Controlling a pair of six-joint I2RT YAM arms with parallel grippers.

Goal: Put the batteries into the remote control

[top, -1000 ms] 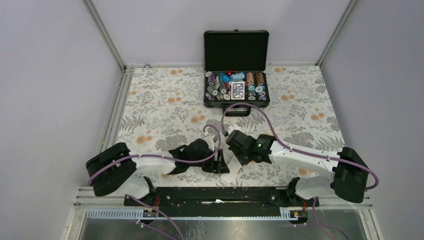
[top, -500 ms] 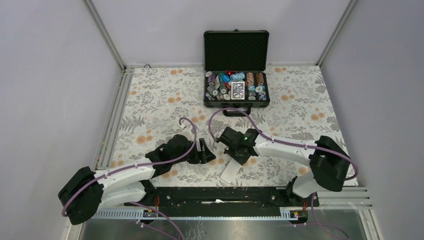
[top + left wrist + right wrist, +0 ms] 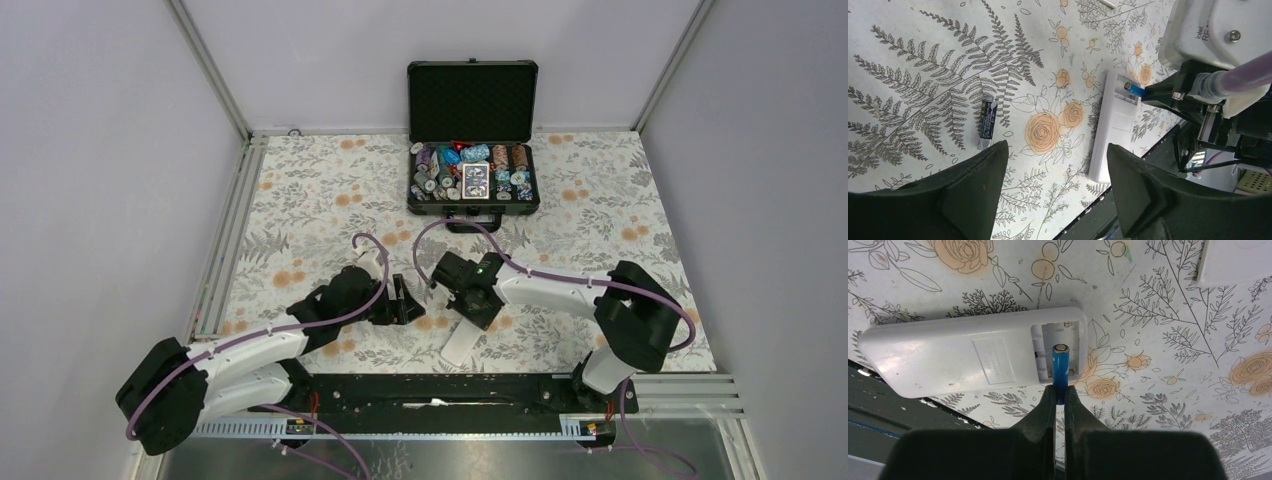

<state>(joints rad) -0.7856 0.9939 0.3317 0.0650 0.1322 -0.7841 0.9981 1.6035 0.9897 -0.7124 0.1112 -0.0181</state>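
Could wedge crooked or shove the unbraced remote (image 3: 948, 360), with right fingers (image 3: 1044, 407) pinching the battery (image 3: 1060, 371) into its bay (image 3: 1044, 340) and left fingers (image 3: 973, 190) spread beside it, empty.

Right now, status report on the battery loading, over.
Right gripper shut on blue battery at remote control, bay open. Left gripper open, second battery loose on table. Nothing blocking.

White remote control (image 3: 963, 352); blue battery (image 3: 1060, 367); dark battery (image 3: 987, 123); grey-fern, orange-rose print on pale table (image 3: 923, 30).
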